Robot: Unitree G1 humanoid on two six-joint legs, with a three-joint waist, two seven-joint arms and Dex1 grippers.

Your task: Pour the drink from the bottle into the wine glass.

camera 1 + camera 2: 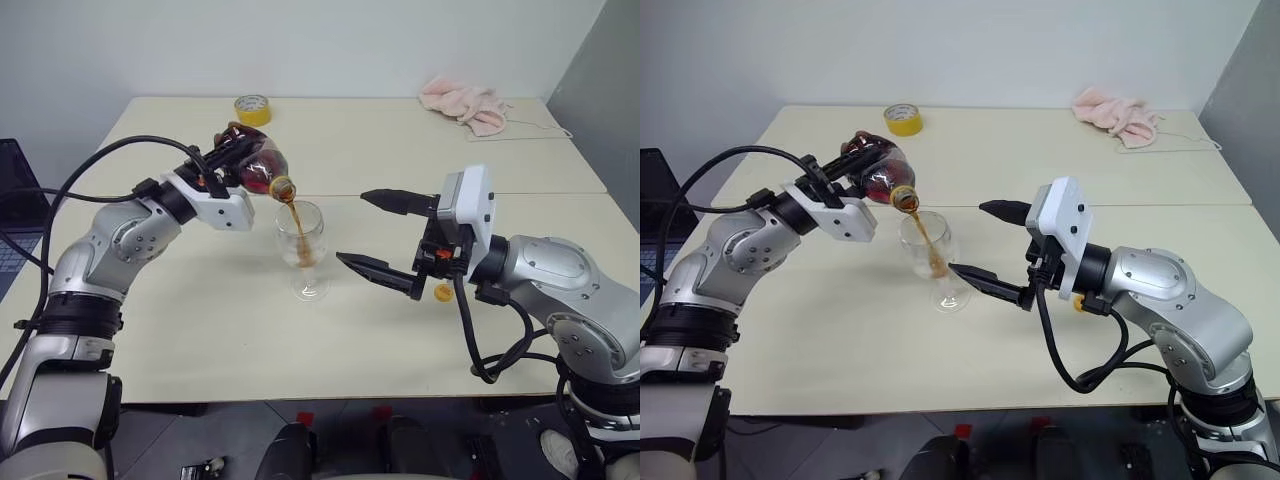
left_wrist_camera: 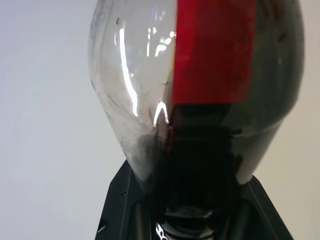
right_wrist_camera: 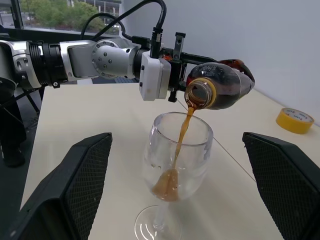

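My left gripper (image 1: 232,153) is shut on the bottle (image 1: 256,165), which is tilted with its open mouth over the wine glass (image 1: 304,248). A thin stream of the dark brown drink (image 1: 297,225) runs from the mouth into the bowl, where a little has pooled (image 3: 167,184). The bottle is still partly full. The left wrist view shows its red label (image 2: 212,50) close up. The glass stands upright on the table. My right gripper (image 1: 350,227) is open, level, just right of the glass, with one finger (image 3: 70,185) on each side of it and neither touching.
A yellow cap (image 1: 443,292) lies on the cream table (image 1: 200,340) under my right wrist. A yellow tape roll (image 1: 252,109) sits at the back, and a pink cloth (image 1: 465,103) at the back right. A dark object (image 1: 15,190) stands off the table's left edge.
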